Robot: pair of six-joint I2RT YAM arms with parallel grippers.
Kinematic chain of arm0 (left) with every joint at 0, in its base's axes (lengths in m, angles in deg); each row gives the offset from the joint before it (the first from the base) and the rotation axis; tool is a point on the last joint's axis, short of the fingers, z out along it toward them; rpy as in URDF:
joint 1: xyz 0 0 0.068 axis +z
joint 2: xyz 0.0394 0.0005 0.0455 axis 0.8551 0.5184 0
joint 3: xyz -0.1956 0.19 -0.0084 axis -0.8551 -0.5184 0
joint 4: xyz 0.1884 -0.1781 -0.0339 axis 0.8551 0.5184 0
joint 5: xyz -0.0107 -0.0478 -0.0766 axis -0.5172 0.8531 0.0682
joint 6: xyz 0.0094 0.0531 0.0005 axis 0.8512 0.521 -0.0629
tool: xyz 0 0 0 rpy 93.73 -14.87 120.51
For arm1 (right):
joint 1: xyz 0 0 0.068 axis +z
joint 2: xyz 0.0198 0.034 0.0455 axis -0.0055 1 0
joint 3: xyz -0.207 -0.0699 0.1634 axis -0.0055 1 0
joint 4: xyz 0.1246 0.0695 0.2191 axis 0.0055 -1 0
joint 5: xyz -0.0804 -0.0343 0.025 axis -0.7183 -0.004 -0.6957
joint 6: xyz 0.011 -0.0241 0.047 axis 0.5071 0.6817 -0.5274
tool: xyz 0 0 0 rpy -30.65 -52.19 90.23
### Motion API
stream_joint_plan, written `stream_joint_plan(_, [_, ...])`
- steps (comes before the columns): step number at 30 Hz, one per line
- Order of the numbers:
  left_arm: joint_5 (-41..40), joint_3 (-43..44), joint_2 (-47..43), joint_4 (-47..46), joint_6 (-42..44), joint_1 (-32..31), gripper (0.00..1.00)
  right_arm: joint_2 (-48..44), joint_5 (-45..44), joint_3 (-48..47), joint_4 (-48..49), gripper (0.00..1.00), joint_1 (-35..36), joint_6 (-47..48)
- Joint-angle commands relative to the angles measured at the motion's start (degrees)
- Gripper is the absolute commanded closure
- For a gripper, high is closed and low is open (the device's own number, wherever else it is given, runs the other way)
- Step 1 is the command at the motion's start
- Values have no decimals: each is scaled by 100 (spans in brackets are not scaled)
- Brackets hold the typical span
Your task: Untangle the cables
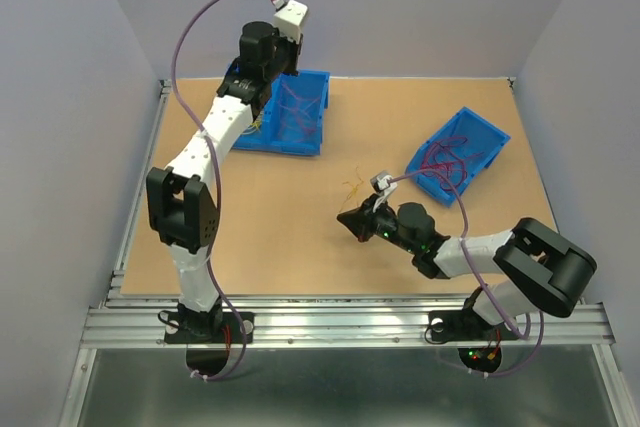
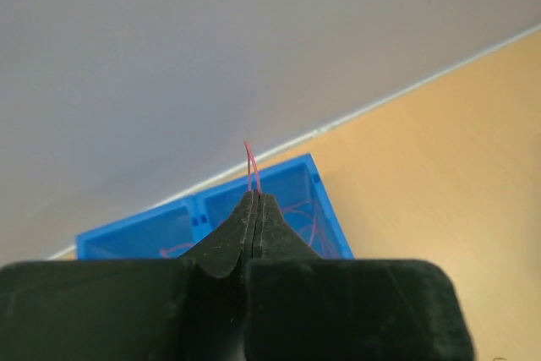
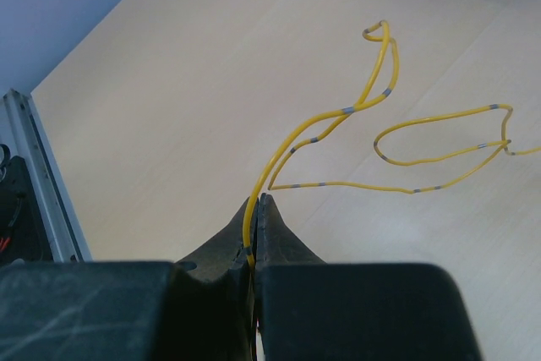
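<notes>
Left gripper (image 2: 255, 202): its fingers are pressed together on a red cable (image 2: 250, 165). The fingertips cannot be made out in the top view, where they are masked by the arm's own wrist.
Red cable: only a short doubled end is seen above the pinch, standing up against the grey wall (image 2: 211, 57). The rest is hidden behind the fingers, and where it runs cannot be told.
Left arm: it is stretched to the far left corner, with the wrist raised over the left bin (image 1: 322, 112). The wrist camera is aimed across the bin's compartments toward the wall.
Left bin contents: thin red and pink cables (image 1: 292, 107) are seen as faint lines. Single strands cannot be told apart.
Right gripper (image 3: 257, 205): it is closed on a yellow cable (image 3: 355, 184), which is pinched between the fingertips low over the tabletop (image 1: 290, 237).
Yellow cable: it is spread from the pinch in loose loops over the tabletop, with grey bands marked along it. One end is cut off at the right edge of the wrist view. In the top view it is only a faint scribble just beyond the gripper.
Right arm: it is folded low, with the elbow at the near right and the forearm laid toward the middle of the tabletop.
Right bin (image 1: 490, 132): it is tilted at the far right, well apart from the right gripper. Magenta-pink strands (image 1: 445, 159) are seen inside, too tangled to be counted.
Rail (image 3: 42, 166): it is seen at the left edge of the right wrist view.
</notes>
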Motion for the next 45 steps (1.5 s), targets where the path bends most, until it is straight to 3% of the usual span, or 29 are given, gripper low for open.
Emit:
stream_joint_plan(1, [415, 192, 195, -404, -202, 30, 100, -234, -154, 223, 59, 99, 65, 18])
stream_joint_plan(12, [12, -257, 617, -413, 0, 30, 100, -524, -137, 391, 33, 100, 65, 9])
stream_joint_plan(16, [37, -38, 740, 79, 351, 30, 84, -594, -93, 312, -55, 99, 57, 18])
stream_joint_plan(17, [29, -89, 645, 106, 413, 30, 63, -612, -41, 251, -186, 99, 57, 18])
stream_joint_plan(20, [168, -467, 285, 89, 492, 39, 33, -673, 47, 75, -476, 99, 66, 36])
stream_joint_plan(23, [371, -950, -128, 62, 528, 39, 20, -805, 179, -57, -643, 99, 66, 53])
stream_joint_plan(25, [476, -1370, -357, 18, 484, 39, 19, -893, 258, -163, -871, 99, 57, 45])
stream_joint_plan(29, [1713, -2539, -1104, -254, 686, 39, 18, -1165, 627, -654, -1574, 99, 65, 80])
stream_joint_plan(33, [4173, -4023, -1957, -1447, 179, 459, 13, -1657, 1040, -1129, -2198, 99, 66, 88])
stream_joint_plan(36, [5474, -4352, -2274, -1889, 106, 627, 10, -1894, 1243, -1375, -2559, 100, 66, 97])
stream_joint_plan(38, [6343, -4554, -2449, -1811, 533, 663, 6, -1965, 1374, -1639, -2884, 99, 74, 80])
stream_joint_plan(43, [7156, -5099, -2810, -1662, 1502, 663, 4, -2159, 1823, -1938, -3087, 99, 66, -43])
stream_joint_plan(45, [7349, -5100, -2915, -910, 2464, 645, 4, -2238, 1972, -2026, -3079, 99, 74, -87])
